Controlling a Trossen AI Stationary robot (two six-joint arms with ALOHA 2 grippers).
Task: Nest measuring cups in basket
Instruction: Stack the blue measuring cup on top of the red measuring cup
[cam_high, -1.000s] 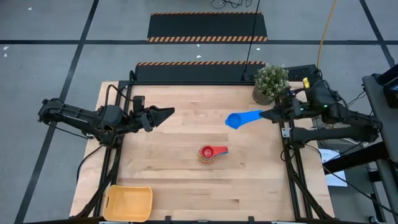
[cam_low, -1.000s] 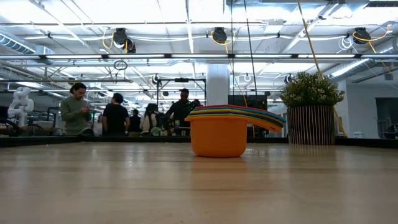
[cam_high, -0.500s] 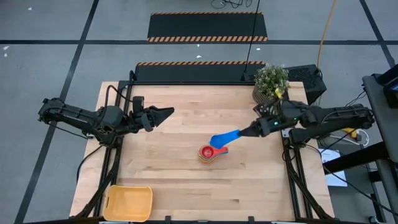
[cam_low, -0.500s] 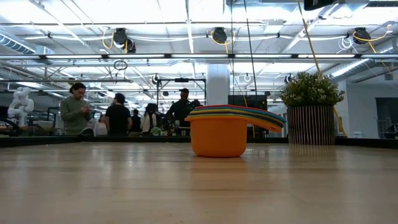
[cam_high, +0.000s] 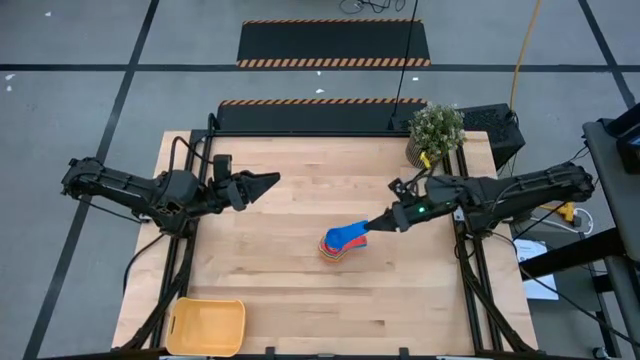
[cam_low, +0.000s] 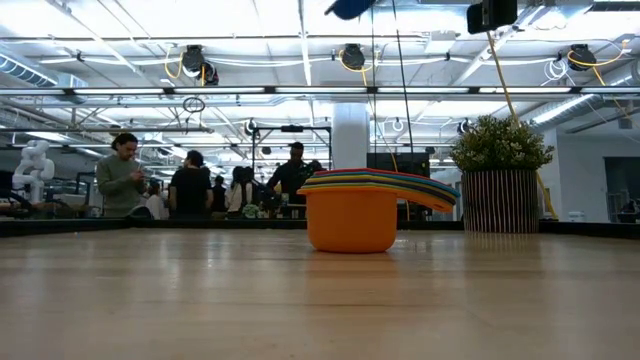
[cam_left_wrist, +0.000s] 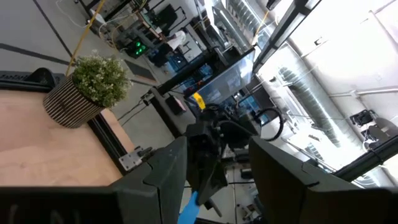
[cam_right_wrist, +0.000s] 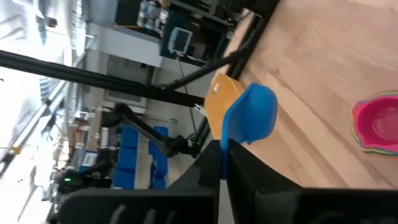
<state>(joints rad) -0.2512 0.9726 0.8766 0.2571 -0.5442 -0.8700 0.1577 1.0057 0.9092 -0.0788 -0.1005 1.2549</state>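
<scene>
A stack of nested measuring cups (cam_high: 335, 248), red on top, stands on the table's middle; in the low view its lowest cup is orange (cam_low: 350, 218). A blue measuring cup (cam_high: 346, 235) hangs above the stack, with my right gripper (cam_high: 385, 224) shut on its handle. The yellow-orange basket (cam_high: 207, 326) sits at the near left corner, with nothing showing in it. My left gripper (cam_high: 268, 182) waits open above the table's left part, nothing between its fingers (cam_left_wrist: 160, 177). My right gripper pinches the blue cup's handle (cam_right_wrist: 224, 147) between its two fingers. The fingers come nearly level from the table's right side and lie along the handle. The cup is lifted clear, its bowl (cam_right_wrist: 252, 115) out beyond the fingertips, over the stack.
A potted plant (cam_high: 435, 133) in a striped pot stands at the far right corner. Bare wood lies between the stack and the basket. People stand in the room beyond the table's far edge (cam_low: 190, 185).
My right gripper has carried the blue cup from near the plant toward the table's left and near edges and downward, tipping a little down. The cup now hangs over the stack, held the same way. The stack has stayed put.
</scene>
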